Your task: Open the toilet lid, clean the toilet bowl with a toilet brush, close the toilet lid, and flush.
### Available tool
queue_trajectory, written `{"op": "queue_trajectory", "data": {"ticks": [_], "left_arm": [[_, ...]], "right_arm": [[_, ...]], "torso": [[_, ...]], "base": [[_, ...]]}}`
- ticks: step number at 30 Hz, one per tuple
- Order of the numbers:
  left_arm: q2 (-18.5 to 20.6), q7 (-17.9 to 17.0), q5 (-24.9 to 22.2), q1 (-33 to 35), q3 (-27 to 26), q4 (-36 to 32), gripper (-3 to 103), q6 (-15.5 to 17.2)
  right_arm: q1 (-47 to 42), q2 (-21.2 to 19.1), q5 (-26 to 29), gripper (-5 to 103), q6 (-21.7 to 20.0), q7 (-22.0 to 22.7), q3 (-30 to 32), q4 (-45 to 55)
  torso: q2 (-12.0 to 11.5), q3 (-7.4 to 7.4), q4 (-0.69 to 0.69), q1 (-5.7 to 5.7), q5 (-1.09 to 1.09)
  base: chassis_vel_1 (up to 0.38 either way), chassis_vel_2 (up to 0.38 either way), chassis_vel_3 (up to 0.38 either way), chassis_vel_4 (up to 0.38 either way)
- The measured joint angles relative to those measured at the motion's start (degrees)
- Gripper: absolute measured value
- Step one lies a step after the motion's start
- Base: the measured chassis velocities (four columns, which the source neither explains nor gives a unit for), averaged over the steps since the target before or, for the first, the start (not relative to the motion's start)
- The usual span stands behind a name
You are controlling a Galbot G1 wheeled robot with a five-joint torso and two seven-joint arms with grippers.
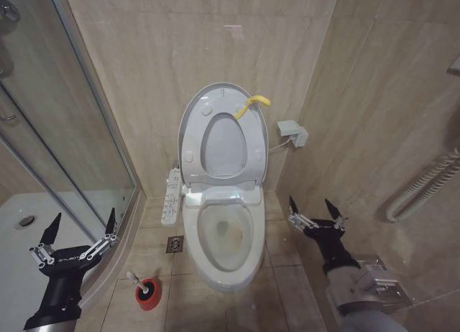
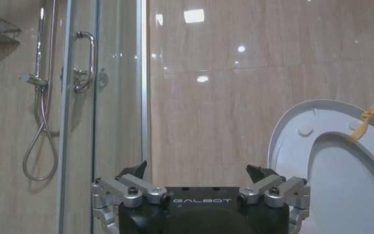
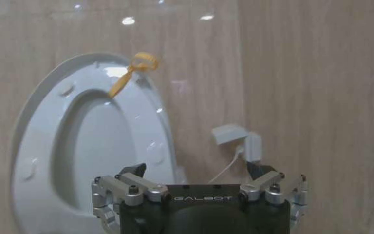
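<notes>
With the toilet lid [image 1: 223,134] standing raised, both grippers, left [image 1: 79,235] and right [image 1: 315,211], are hovering with fingers released, so grasping the toilet brush [image 1: 146,291] looks due

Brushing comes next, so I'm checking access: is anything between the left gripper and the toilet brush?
Nothing visible. The open left gripper hangs above the floor, and the toilet brush stands in its red holder below, to its right.
</notes>
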Motion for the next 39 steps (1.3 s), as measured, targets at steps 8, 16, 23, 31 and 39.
{"op": "queue_trajectory", "data": {"ticks": [8, 16, 23, 31, 39], "left_arm": [[0.0, 0.0, 0.0, 0.0, 0.0, 0.0, 100, 0.0], [0.0, 0.0, 0.0, 0.0, 0.0, 0.0, 100, 0.0], [0.0, 0.0, 0.0, 0.0, 0.0, 0.0, 100, 0.0], [0.0, 0.0, 0.0, 0.0, 0.0, 0.0, 100, 0.0], [0.0, 0.0, 0.0, 0.0, 0.0, 0.0, 100, 0.0]], "right_arm": [[-2.08, -0.74, -0.34, 100, -0.01, -0.67, -0.43, 0.42], [-1.85, -0.77, -0.35, 100, -0.06, -0.67, -0.47, 0.41], [-1.71, -0.79, -0.34, 100, -0.1, -0.67, -0.5, 0.3], [-1.64, -0.8, -0.34, 100, -0.13, -0.65, -0.51, 0.23], [-1.6, -0.81, -0.32, 100, -0.16, -0.63, -0.51, 0.18]], "torso": [[0.0, 0.0, -0.02, 0.0, 0.0], [0.0, 0.0, -0.02, 0.01, 0.0], [0.0, 0.0, -0.02, 0.01, 0.0], [0.0, 0.0, -0.02, 0.01, 0.0], [0.0, 0.0, -0.02, 0.01, 0.0]], "base": [[0.0, 0.0, 0.0, 0.0], [0.0, 0.0, 0.0, 0.0], [0.0, 0.0, 0.0, 0.0], [0.0, 0.0, 0.0, 0.0], [0.0, 0.0, 0.0, 0.0]]}}
